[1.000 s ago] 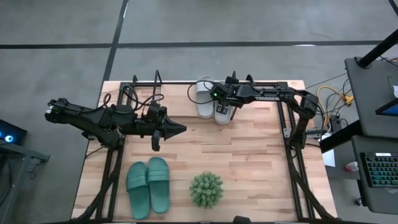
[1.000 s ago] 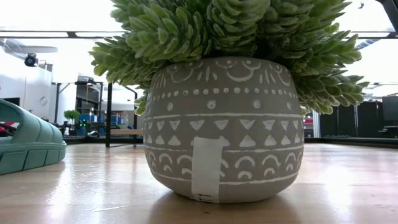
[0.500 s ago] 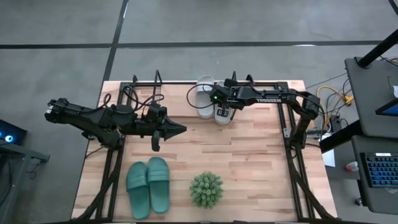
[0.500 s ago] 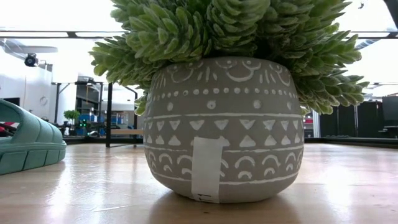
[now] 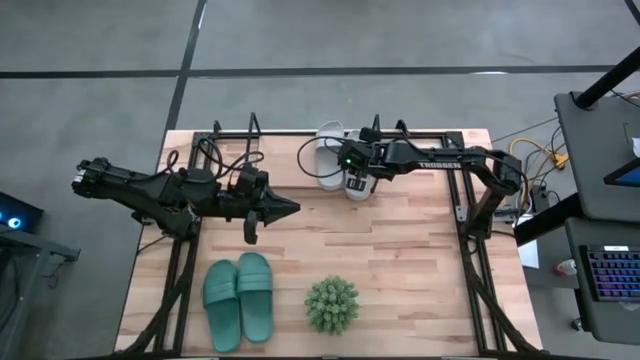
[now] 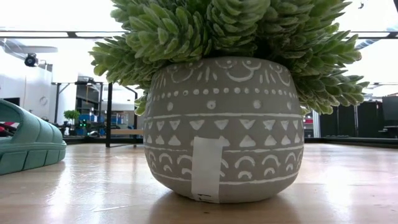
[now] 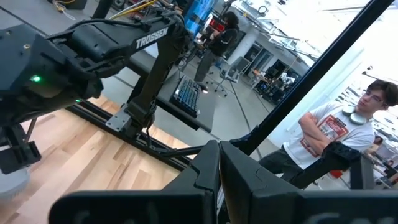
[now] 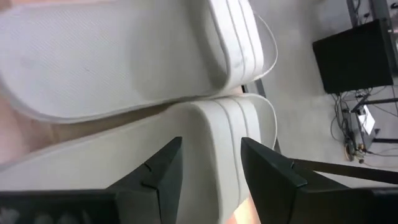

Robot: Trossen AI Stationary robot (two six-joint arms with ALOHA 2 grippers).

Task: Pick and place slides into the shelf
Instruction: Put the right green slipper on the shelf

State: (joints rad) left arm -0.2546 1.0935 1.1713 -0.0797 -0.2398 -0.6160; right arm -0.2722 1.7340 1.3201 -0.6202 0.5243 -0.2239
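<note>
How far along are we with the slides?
The grey pair is on the shelf. The right gripper, fingers open, straddles one slide of the grey pair near the table's far edge. The teal pair lies untouched at the near edge. The left gripper waits, shut, over mid-table. Only the teal two are left to place.

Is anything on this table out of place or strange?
Nothing is damaged or spilled. The potted plant stands close to the teal slides. The right gripper, jaws open, is at the grey slides; the left gripper waits mid-table.
</note>
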